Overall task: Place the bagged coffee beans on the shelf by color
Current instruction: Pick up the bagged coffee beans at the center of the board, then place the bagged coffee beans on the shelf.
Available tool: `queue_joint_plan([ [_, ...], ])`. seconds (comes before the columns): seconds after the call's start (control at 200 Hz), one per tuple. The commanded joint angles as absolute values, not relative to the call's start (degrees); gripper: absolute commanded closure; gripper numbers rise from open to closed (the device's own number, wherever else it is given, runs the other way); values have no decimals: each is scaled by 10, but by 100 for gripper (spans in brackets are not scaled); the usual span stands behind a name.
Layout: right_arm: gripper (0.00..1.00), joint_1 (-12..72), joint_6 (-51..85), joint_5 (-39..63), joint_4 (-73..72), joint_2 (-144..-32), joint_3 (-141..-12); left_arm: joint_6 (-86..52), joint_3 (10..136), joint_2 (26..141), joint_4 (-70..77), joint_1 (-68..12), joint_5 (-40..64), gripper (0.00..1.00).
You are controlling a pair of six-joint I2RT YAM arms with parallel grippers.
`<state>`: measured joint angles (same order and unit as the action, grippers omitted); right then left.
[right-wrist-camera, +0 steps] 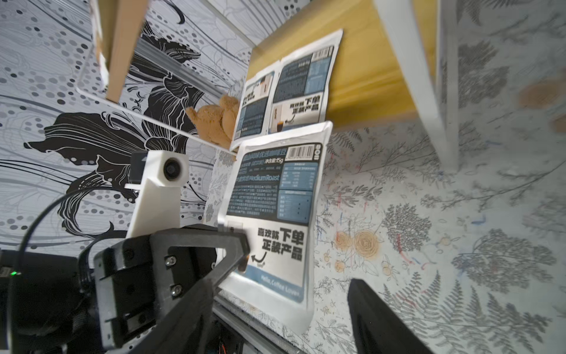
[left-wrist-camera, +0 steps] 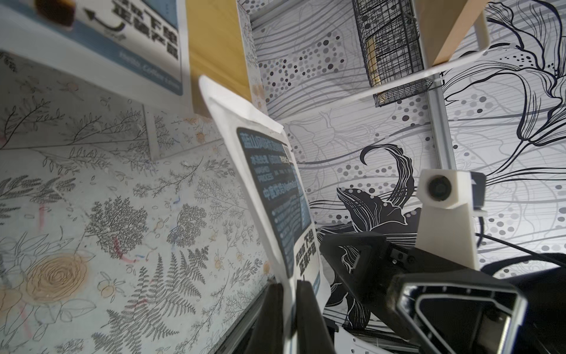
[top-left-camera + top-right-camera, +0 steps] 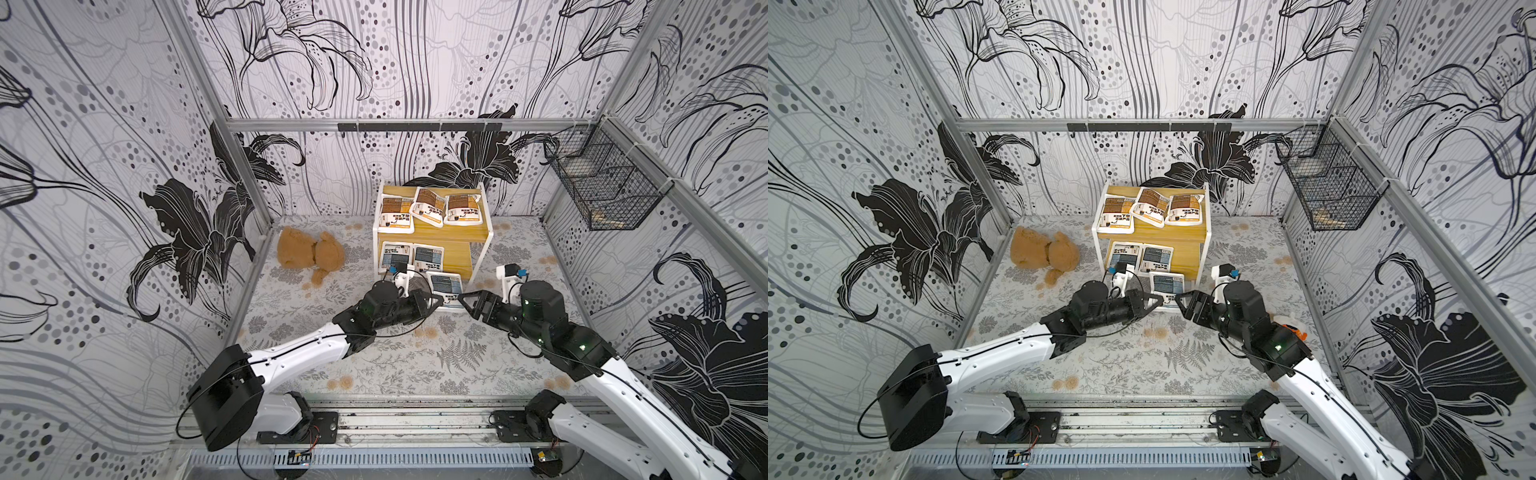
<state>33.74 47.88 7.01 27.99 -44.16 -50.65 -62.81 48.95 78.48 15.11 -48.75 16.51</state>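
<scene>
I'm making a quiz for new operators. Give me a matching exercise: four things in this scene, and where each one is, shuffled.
1 teddy bear
2 three brown bags
3 nearest blue bag
4 wire basket

A upper board of the shelf
B in the fingers of the left gripper
C hung on the wall
D on the table, beside the shelf

Pairs: 1-D, 2-A, 3-B, 4-C

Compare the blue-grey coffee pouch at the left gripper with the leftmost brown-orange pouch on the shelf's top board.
Colour: the blue-grey coffee pouch has blue-grey panels, the leftmost brown-orange pouch brown-orange ones.
Place: the blue-grey one is held up in front of the shelf; the brown-orange one lies on its top board.
Grip: the left gripper is shut on the blue-grey pouch's edge; no gripper is at the brown-orange one.
Both are white with black text.
</scene>
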Motion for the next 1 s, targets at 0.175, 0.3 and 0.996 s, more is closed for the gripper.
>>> queue_joint_plan([
  [0.175, 21, 324, 425, 4, 397, -433, -586, -555, 616, 866, 53, -480, 131, 100],
  [0.3, 20, 324, 420, -1, 402, -429, -600, -543, 651, 896, 38, -473, 129, 100],
  [0.996, 16, 324, 401, -4, 410, -412, -612, -467, 776, 1009, -46, -437, 129, 100],
])
